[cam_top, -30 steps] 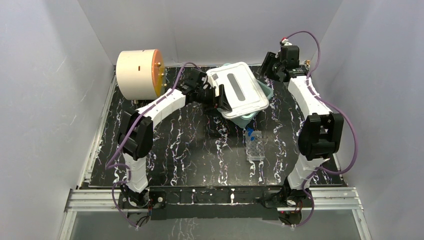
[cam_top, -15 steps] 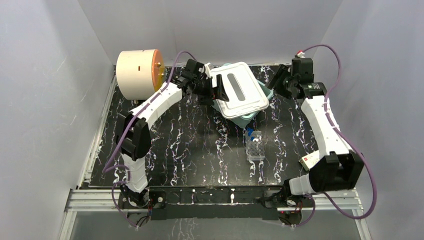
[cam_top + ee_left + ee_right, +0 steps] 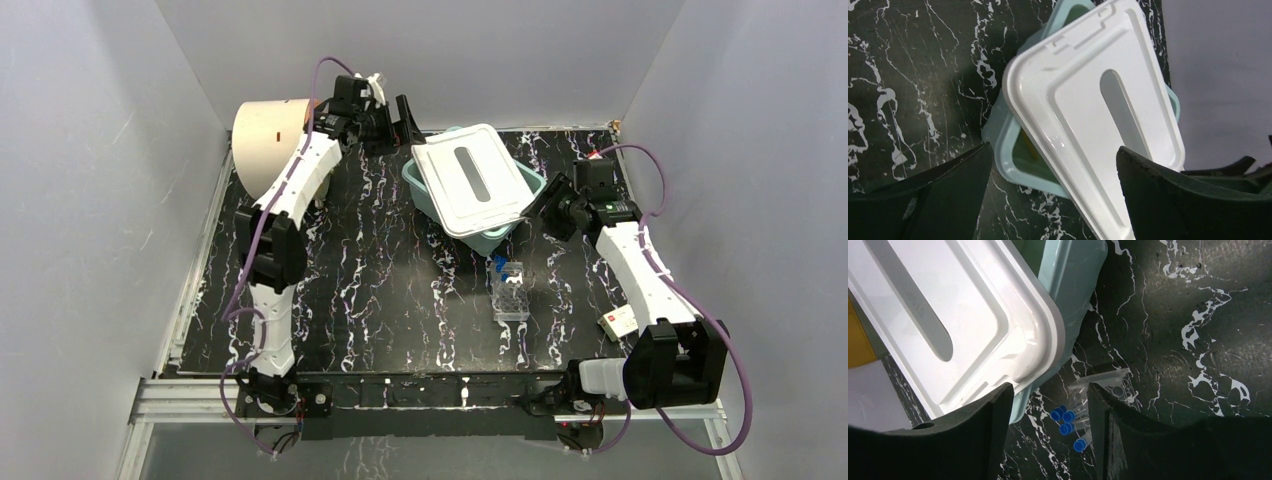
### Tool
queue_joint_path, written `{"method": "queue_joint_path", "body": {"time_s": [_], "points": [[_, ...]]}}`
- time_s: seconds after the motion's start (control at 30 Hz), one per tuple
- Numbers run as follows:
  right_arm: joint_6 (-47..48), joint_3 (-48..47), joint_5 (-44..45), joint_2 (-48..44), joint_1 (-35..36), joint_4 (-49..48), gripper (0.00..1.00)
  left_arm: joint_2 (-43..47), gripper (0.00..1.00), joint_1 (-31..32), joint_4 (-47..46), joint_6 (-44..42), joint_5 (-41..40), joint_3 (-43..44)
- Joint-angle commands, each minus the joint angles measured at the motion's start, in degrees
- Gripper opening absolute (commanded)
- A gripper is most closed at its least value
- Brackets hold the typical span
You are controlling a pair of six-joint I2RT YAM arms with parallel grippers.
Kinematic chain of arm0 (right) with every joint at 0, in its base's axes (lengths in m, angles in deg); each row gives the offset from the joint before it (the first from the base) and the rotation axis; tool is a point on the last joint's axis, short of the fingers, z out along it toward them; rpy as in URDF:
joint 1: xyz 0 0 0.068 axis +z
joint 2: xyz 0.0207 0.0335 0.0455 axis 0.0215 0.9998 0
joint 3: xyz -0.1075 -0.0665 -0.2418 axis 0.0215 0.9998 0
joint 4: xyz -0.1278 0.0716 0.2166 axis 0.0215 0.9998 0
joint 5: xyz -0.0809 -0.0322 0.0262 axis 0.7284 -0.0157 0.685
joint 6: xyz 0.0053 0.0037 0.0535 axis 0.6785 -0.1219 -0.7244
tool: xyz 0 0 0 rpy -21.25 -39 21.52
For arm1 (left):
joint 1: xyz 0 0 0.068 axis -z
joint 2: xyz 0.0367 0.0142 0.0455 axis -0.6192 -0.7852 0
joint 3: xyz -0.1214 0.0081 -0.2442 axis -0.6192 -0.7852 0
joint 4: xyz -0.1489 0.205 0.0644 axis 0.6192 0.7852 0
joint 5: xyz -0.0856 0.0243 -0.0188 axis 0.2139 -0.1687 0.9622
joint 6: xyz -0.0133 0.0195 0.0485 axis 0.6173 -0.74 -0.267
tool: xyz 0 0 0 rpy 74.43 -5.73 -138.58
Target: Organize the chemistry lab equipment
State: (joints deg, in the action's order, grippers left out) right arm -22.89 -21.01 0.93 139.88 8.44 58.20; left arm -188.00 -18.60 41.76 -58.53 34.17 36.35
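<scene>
Hovering at upper left, Jo: left gripper, fingers wide and empty, clear of the white plastic lid lying askew on the pale teal bin.

Yes, Sam. Right gripper is open and empty too. The clear tube rack with blue-capped thin tubes stands mid-frame. Probably next: grasp the lid by its edge.

We are two arms built alike. Our left arm and our right arm each have smooth white shells on the long links and bulky black housings at the joints. A thin purple cable loops loosely along each arm, and both end in black bases. Our left tool carries broad, matte black fingers with a grainy face — our right tool has the same.
</scene>
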Motion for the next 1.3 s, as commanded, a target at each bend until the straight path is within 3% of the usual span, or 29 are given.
{"method": "queue_joint_path", "body": {"time_s": [0.0, 0.23, 0.47, 0.8, 1.0, 1.13, 1.27], "points": [[-2.41, -0.01, 3.33, 0.03, -0.17, -7.5, 0.63, -5.1, 0.94, 0.03, -0.5, -1.91, 0.79, 5.47], [0.12, -1.68, 4.96, 4.12, -0.41, -7.81, 0.47, -8.93, 0.98, -0.71, -7.16, 0.45, 3.42, 9.17], [6.23, -5.12, 9.16, 8.28, -0.65, -6.65, 0.38, -9.25, 0.98, -0.76, -7.79, -0.39, 2.97, 9.22], [21.13, -9.52, 13.78, 13.36, -1.58, -11.22, 0.38, -8.21, 0.98, -0.98, -7.6, -2.37, 3.29, 7.73], [28.21, -8.68, 10.69, 14.49, -2.05, -16.71, 0.38, -9.82, 0.98, -1.33, -10.19, -3.75, 8.25, 7.59], [29.54, -8.36, 7.76, 14.52, -2.56, -17.51, 0.38, -9.81, 0.87, -1.43, -11.17, -3.34, 11.03, 6.25], [30.51, -7.39, 5.6, 13.84, -2.63, -18.82, 0.38, -8.91, 0.65, -1.38, -10.7, -4.01, 10.87, 4.07]]}}
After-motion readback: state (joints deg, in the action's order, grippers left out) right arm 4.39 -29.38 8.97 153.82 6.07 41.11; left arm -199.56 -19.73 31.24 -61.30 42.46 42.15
